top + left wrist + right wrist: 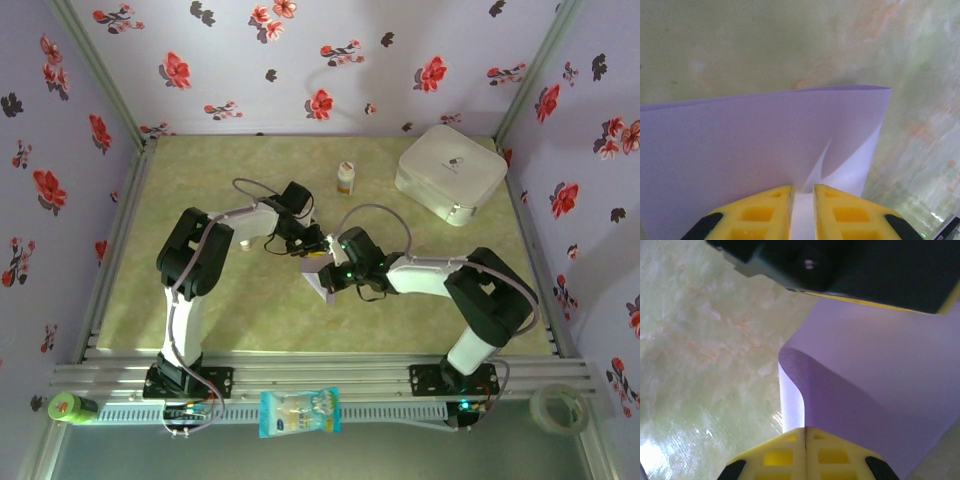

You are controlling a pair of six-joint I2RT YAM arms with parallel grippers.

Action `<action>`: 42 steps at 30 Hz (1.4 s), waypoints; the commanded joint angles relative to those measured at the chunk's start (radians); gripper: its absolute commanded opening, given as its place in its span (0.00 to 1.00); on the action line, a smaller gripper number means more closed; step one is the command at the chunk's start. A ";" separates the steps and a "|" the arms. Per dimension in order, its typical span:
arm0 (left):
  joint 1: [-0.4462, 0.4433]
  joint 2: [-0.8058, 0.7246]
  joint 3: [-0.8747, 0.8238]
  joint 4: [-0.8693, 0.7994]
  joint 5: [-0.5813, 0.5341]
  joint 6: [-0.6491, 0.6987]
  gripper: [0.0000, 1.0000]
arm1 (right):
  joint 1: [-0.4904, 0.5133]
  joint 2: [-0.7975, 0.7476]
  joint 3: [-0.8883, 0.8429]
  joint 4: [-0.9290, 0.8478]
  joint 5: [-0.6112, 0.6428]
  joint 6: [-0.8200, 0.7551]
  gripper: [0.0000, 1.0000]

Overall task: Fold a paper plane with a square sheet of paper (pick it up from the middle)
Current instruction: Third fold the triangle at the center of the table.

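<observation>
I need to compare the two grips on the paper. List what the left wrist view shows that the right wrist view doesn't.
Left wrist: the left gripper with fingers a narrow gap apart, the paper between them, and the sheet's free corner. Right wrist: the right gripper with fingers pressed together on a curled fold, and the left gripper's black body above. Both: the lavender paper and the green marbled table.

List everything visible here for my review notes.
square sheet of paper: 1, pale lavender, table centre, between both grippers
case: 1, white, far right
bottle: 1, white, far centre
snack packet: 1, blue-white, near rail
cylinder: 1, green, rail's left end
tape roll: 1, clear, rail's right end
table: 1, green marbled
left gripper: 1, yellow fingers, part open at the sheet
right gripper: 1, yellow fingers, shut on the sheet
</observation>
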 commanded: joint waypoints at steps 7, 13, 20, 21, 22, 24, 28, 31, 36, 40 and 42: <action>-0.008 0.016 0.002 -0.059 -0.040 0.014 0.19 | -0.035 0.022 0.037 -0.059 0.009 0.019 0.00; -0.009 0.004 -0.010 -0.037 -0.041 -0.008 0.19 | -0.044 0.023 0.039 -0.060 0.036 0.035 0.00; -0.009 -0.004 -0.036 -0.009 -0.041 -0.025 0.19 | -0.052 0.028 0.052 -0.072 0.049 0.032 0.00; -0.009 -0.005 -0.038 -0.008 -0.041 -0.026 0.19 | -0.052 0.029 0.053 -0.072 0.053 0.032 0.00; -0.008 -0.006 -0.039 -0.007 -0.041 -0.026 0.19 | -0.054 0.030 0.053 -0.072 0.056 0.029 0.00; -0.008 -0.008 -0.042 -0.006 -0.042 -0.027 0.19 | -0.055 0.033 0.058 -0.083 0.059 0.023 0.00; -0.009 -0.008 -0.038 -0.004 -0.041 -0.029 0.19 | -0.057 0.042 0.067 -0.089 0.052 0.024 0.00; -0.008 -0.009 -0.033 -0.005 -0.042 -0.027 0.19 | -0.057 0.043 0.065 -0.090 0.049 0.022 0.00; -0.007 -0.012 -0.035 -0.006 -0.041 -0.029 0.18 | -0.057 0.053 0.068 -0.107 0.060 0.016 0.00; -0.007 -0.012 -0.032 -0.008 -0.042 -0.026 0.18 | -0.057 0.066 0.061 -0.074 0.070 0.034 0.00; -0.006 -0.012 -0.030 -0.008 -0.042 -0.026 0.18 | -0.057 0.074 0.067 -0.074 0.068 0.035 0.00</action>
